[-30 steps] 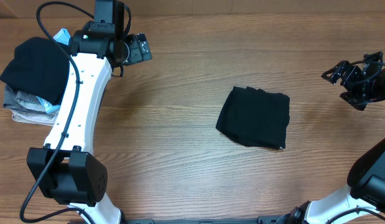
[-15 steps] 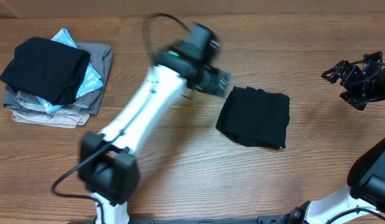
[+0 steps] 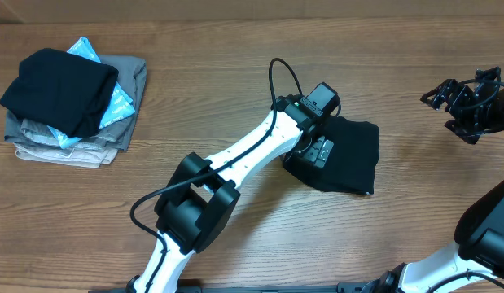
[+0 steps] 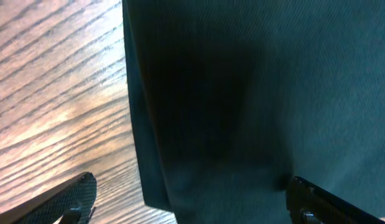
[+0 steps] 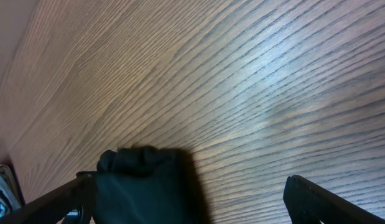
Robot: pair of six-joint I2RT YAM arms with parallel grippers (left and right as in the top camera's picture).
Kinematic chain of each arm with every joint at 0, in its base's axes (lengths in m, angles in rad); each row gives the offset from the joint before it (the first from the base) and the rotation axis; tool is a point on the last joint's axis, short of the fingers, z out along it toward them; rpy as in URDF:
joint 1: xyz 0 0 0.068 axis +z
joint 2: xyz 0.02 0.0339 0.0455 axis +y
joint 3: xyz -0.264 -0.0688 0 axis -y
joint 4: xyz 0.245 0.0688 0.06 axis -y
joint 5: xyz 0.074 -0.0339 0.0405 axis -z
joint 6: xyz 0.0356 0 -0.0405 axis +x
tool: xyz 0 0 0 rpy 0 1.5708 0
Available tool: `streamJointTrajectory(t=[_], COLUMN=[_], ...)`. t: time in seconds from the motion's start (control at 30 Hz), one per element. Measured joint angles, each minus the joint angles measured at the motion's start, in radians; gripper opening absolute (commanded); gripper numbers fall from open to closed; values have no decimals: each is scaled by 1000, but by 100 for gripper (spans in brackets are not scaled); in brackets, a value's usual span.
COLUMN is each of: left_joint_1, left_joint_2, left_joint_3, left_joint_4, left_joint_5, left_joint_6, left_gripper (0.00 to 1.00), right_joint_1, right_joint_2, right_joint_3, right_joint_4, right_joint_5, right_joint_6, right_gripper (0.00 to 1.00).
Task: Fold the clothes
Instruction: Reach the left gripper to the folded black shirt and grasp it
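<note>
The left pincer [image 3: 319,153] has swung over from the pile [image 3: 72,142] at the far left. Now it hangs wide open over the left edge of the folded black shirt [image 3: 356,159], right of the middle of the counter [image 3: 235,73]. The right pincer [image 3: 449,110] waits wide open at the right edge. I think the shirt looks ready to be grabbed and stacked.

The shirt [image 3: 353,159] lies right of the table's [image 3: 235,73] middle, the left gripper [image 3: 318,151] over its left edge. A pile of clothes [image 3: 72,122] sits far left, the right gripper [image 3: 467,106] far right.
</note>
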Motion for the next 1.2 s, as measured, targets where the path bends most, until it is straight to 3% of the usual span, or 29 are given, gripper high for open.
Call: streamJointTrajectory(t=[0.5,1.1,1.13,1.17,1.2], left_joint_1=[-2,-65,-65,-65,-65], left_joint_2=[0,95,95,96,96], left_joint_3=[0,4,5,5,5], left_joint_4=[14,22,21,20,19], left_joint_5=[90,14,14,14,14], left_joint_6=[-71,-151,-154,-157,-158], left_gripper=[100,100,99,91,75], right_joint_1=[0,0,0,0,0], right_joint_2=[0,0,0,0,0], right_joint_3=[0,0,0,0,0], right_joint_4=[0,0,-1,0,-1], right_joint_5=[0,0,0,0,0], right_joint_6=[0,0,0,0,0], right_gripper=[100,100,100,100,100])
